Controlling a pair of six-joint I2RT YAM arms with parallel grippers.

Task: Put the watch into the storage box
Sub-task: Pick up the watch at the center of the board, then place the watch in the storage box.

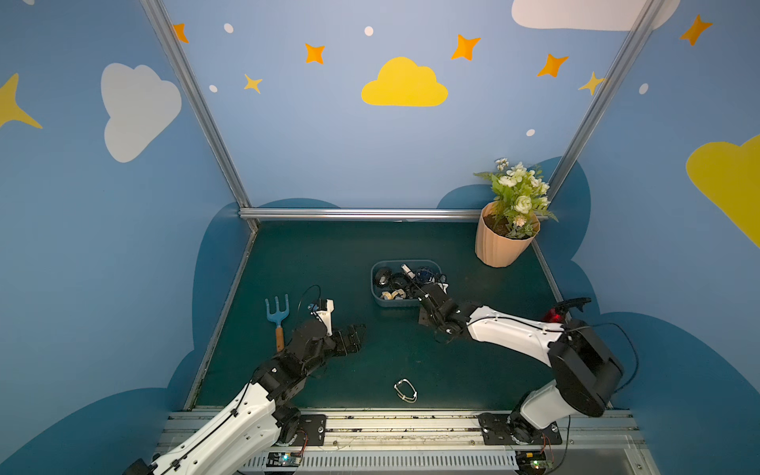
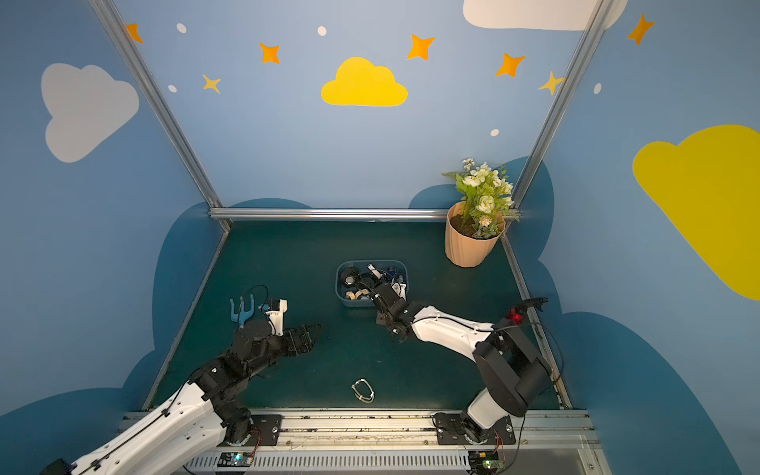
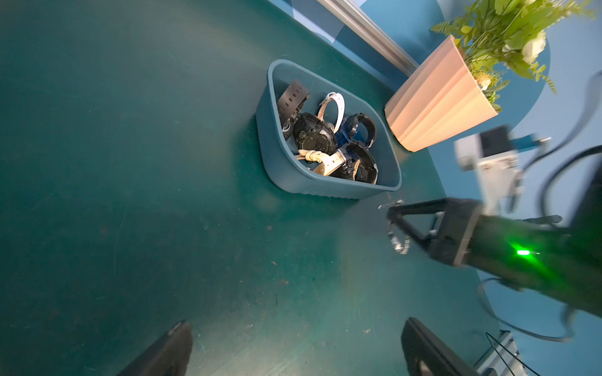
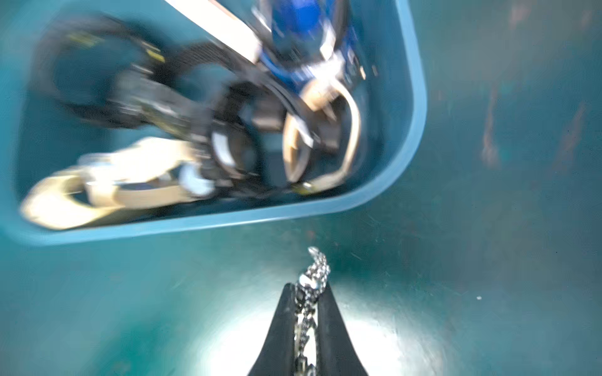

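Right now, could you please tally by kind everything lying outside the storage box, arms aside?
Silver metal-band watches: 2, one on the mat, one in the right gripper
Blue hand rake: 1
Potted plant: 1
Red spray bottle: 1
Total: 5

We see a watch of glossy metal links between matt black fingers. The storage box looks like smooth, matt plastic. The counter is matt and scuffed. The flower pot is ribbed, matt plastic. The rake is plastic with a wooden handle.
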